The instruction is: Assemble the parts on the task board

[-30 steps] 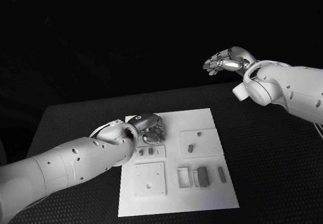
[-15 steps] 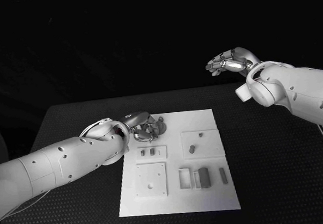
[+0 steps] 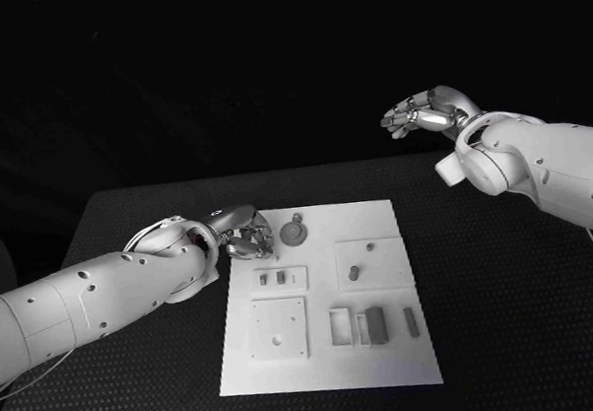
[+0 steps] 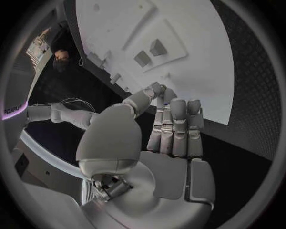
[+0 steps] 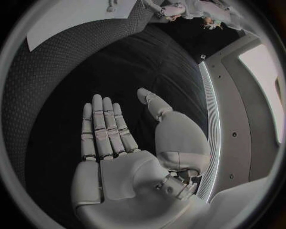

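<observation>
**A:** Start at the left hand. What is it doing?

**B:** The silver, many-fingered left hand (image 3: 247,237) sits at the far left corner of the flat white rectangular task board (image 3: 393,359), at about ten o'clock from the board's middle. In the left wrist view its fingers (image 4: 177,129) are bent and side by side, the thumb angled across toward them, and nothing is between them. It holds nothing, and the fingers are curled rather than extended.

**B:** Just beside it, at three o'clock from the hand, a small round grey disc part (image 3: 292,233) lies on the board, apart from the fingertips.

**A:** And further out on the board?

**B:** At six o'clock from the hand, a raised square plate carries two small upright grey pegs (image 3: 269,279). At four o'clock from the disc, another square plate holds a short grey oblong part (image 3: 352,273). Nearer the robot, a dark grey rectangular block (image 3: 373,324) stands beside a slim grey bar (image 3: 409,322).

**A:** The other hand?

**B:** The silver right hand (image 3: 420,113) hangs raised beyond the far edge of the black textured table (image 3: 523,320), at one o'clock from the board and well apart from it. Its wrist view shows a flat palm, fingers (image 5: 104,129) straight, thumb set off to the side, empty.
</observation>
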Controlling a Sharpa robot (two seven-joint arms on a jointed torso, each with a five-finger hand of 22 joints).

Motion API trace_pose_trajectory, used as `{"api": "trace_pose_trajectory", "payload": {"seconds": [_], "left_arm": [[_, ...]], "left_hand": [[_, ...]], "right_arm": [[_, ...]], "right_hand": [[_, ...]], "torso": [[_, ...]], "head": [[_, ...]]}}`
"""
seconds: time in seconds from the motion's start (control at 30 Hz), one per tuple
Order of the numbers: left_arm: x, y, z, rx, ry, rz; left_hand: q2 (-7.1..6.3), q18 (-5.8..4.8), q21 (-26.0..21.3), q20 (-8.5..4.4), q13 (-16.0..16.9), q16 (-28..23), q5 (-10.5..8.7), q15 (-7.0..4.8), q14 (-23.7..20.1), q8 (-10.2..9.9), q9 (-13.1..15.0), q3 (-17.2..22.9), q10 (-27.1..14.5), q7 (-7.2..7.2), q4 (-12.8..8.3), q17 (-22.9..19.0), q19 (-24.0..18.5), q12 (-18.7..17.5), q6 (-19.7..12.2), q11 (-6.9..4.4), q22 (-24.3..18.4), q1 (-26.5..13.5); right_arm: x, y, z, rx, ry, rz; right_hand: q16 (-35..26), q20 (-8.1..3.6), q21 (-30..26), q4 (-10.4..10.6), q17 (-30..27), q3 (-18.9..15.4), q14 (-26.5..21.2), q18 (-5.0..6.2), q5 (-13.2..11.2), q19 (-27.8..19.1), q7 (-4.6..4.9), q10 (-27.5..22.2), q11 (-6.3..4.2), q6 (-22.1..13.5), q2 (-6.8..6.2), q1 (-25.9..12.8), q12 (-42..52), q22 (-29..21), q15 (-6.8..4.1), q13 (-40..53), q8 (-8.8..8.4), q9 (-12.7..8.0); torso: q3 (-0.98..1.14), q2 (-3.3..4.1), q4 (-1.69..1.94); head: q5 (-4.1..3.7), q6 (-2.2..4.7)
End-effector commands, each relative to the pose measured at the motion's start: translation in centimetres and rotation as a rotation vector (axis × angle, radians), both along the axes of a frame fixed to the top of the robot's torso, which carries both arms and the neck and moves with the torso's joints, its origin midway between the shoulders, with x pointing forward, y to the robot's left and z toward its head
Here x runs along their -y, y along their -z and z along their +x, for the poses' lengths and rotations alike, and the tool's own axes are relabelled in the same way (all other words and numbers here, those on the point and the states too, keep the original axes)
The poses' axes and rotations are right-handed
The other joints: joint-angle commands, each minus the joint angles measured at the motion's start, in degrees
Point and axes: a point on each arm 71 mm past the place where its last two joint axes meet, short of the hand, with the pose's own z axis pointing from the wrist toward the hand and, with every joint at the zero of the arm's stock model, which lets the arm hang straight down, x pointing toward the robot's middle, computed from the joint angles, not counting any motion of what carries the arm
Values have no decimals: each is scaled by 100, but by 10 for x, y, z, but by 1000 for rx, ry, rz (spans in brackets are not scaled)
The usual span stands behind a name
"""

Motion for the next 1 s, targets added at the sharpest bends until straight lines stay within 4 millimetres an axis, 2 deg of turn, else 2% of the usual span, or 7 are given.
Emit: {"api": "trace_pose_trajectory", "payload": {"seconds": [0.03,1.0], "left_arm": [[1,1,-1,-33,15,1],[9,6,4,-58,26,24]], "left_hand": [[36,98,32,-360,2,22,37,-11,16,20,4,38,50,-3,5,-9,35,-19,33,-4,102,-10],[50,97,35,-364,-5,21,23,-10,21,10,-3,46,54,1,2,-17,45,-35,26,-2,101,-18]], "right_arm": [[-1,0,0,3,-13,2],[-3,0,0,3,-17,3]], "right_hand": [[-24,3,-34,-13,-5,-18,0,-60,28,14,58,33,11,-51,34,-26,-34,8,34,-6,22,-6],[-25,3,-45,-12,-5,-17,-1,-59,28,17,58,33,11,-52,35,-24,-35,16,34,-6,25,-9]], "torso": [[5,3,-12],[14,10,-29]], "head": [[17,-3],[34,-9]]}}
